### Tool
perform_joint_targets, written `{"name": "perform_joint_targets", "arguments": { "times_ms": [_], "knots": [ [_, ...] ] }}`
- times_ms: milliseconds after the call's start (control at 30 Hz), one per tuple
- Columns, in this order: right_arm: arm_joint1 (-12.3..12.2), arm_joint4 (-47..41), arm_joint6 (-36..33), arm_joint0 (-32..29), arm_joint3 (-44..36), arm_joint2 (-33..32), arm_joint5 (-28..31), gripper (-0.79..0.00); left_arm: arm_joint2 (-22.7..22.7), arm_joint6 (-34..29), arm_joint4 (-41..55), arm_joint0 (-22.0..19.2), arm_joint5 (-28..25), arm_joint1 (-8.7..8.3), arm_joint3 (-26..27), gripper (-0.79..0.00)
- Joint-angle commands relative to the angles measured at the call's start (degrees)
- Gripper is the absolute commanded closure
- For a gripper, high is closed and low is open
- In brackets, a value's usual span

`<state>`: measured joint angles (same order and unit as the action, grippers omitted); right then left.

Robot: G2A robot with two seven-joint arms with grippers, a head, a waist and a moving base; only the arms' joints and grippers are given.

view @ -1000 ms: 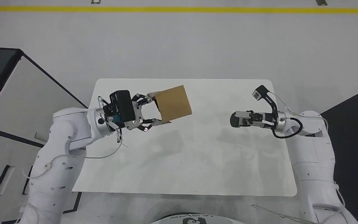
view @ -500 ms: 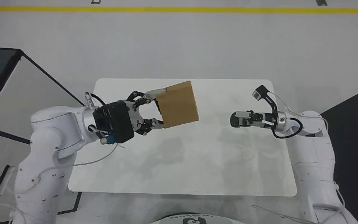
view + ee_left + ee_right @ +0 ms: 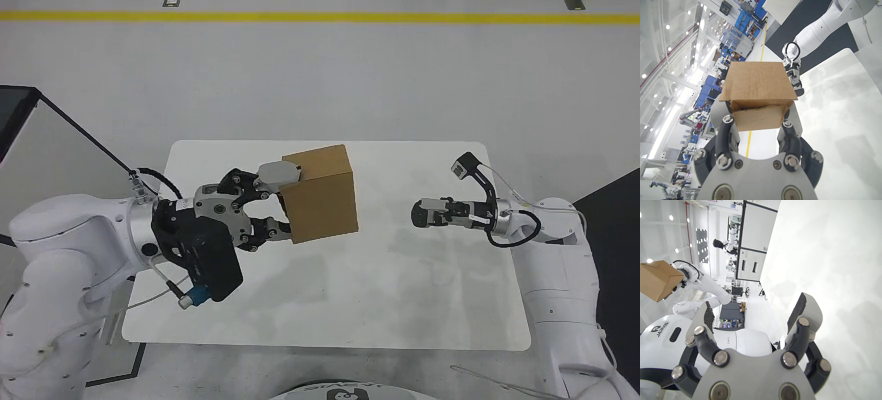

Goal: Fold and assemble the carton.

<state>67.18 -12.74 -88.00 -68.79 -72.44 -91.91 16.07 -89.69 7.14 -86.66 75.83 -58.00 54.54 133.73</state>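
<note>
The white bench carries nothing under the arms. Over its left part the left claw grips the carton, lifted clear of the surface, its fingers pressed against two opposite sides at the end nearest the wrist. In the left wrist view the brown carton stands out from the claw as a squared-up box, with a ragged-edged flap at the held end lying between the fingers. Over the right part of the bench, well apart from the carton, the right claw hangs empty and points toward it. Its own view shows this claw with jaws spread wide, and the carton beyond.
</note>
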Motion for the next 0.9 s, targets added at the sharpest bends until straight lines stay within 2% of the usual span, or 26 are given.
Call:
{"name": "perform_joint_targets", "arguments": {
  "times_ms": [0, 67, 167, 267, 367, 400, 433, 633, 667, 733, 867],
  "knots": [
    [0.0, 0.0, 0.0, 0.0, 0.0, 0.0, 0.0, -0.785, 0.0, 0.0, 0.0, 0.0, 0.0, 0.0, 0.0, 0.0],
    [0.0, 0.0, 0.0, 0.0, 0.0, 0.0, 0.0, -0.785, 0.22, 0.16, 0.78, 0.34, 0.5, 0.04, -0.23, 0.0],
    [0.0, 0.0, 0.0, 0.0, 0.0, 0.0, 0.0, -0.785, 0.94, -3.55, 10.46, 2.39, 0.23, 0.06, -3.07, 0.0],
    [0.0, 0.0, 0.0, 0.0, 0.0, 0.0, 0.0, -0.785, 2.57, -14.76, 30.44, 4.89, 2.32, -0.32, -4.08, 0.0],
    [0.0, 0.0, 0.0, 0.0, 0.0, 0.0, 0.0, -0.785, 3.63, -31.05, 51.14, 4.51, 10.48, -1.41, -1.33, 0.0],
    [0.0, 0.0, 0.0, 0.0, 0.0, 0.0, 0.0, -0.785, 3.89, -34.49, 58.5, 3.88, 14.16, -1.66, -0.57, 0.0],
    [0.0, 0.0, 0.0, 0.0, 0.0, 0.0, 0.0, -0.785, 3.91, -37.06, 62.13, 3.03, 15.25, -1.88, 0.09, 0.0],
    [0.0, 0.0, 0.0, 0.0, 0.0, 0.0, 0.0, -0.785, 3.91, -37.06, 62.13, 3.03, 15.25, -1.88, 0.09, 0.0],
    [0.0, 0.0, 0.0, 0.0, 0.0, 0.0, 0.0, -0.785, 4.56, -35.65, 64.47, 3.54, 15.64, -1.78, 0.16, 0.0],
    [0.0, 0.0, 0.0, 0.0, 0.0, 0.0, 0.0, -0.785, 5.8, -33.26, 71.91, 4.77, 19.27, -1.6, -0.48, 0.0],
    [0.0, 0.0, 0.0, 0.0, 0.0, 0.0, 0.0, -0.785, 6.62, -35.62, 80.83, 5.08, 26.52, -1.66, -0.41, 0.0]
  ]
}}
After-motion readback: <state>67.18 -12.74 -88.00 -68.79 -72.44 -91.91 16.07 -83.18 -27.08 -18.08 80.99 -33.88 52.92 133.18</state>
